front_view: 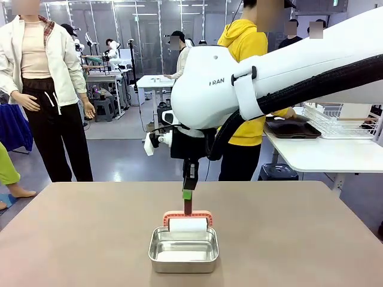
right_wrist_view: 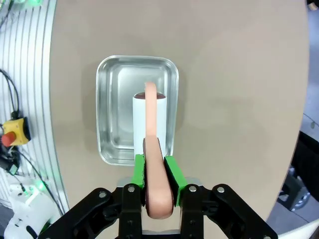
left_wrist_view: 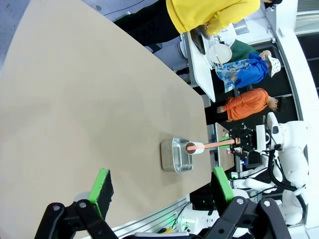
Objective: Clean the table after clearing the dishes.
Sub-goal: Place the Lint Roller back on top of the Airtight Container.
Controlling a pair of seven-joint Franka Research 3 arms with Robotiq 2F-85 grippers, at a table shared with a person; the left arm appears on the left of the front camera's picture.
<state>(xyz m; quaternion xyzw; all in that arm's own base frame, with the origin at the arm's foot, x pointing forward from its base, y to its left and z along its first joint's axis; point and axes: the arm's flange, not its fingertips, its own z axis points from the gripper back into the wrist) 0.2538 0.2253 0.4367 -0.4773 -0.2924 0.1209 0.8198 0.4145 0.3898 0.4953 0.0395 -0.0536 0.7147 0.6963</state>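
Observation:
My right gripper (front_view: 188,195) (right_wrist_view: 154,167) is shut on the pink handle of a lint roller (front_view: 188,225) (right_wrist_view: 145,124). Its white roll hangs over a shiny steel pan (front_view: 154,253) (right_wrist_view: 109,99) on the taupe table (front_view: 78,239) (right_wrist_view: 229,74). In the left wrist view my left gripper (left_wrist_view: 160,173) is open and holds nothing, well above the table (left_wrist_view: 75,99); the pan (left_wrist_view: 175,155) and roller (left_wrist_view: 195,148) show farther off. A dark tray (front_view: 293,128) lies on the white side table, and a white plate (left_wrist_view: 219,52) sits by the person in yellow.
A person in a yellow hoodie (front_view: 244,45) stands at the far side, bent over the white side table (front_view: 323,155). On that table a white wire basket (front_view: 335,119) stands beside the tray. The taupe top around the pan is bare.

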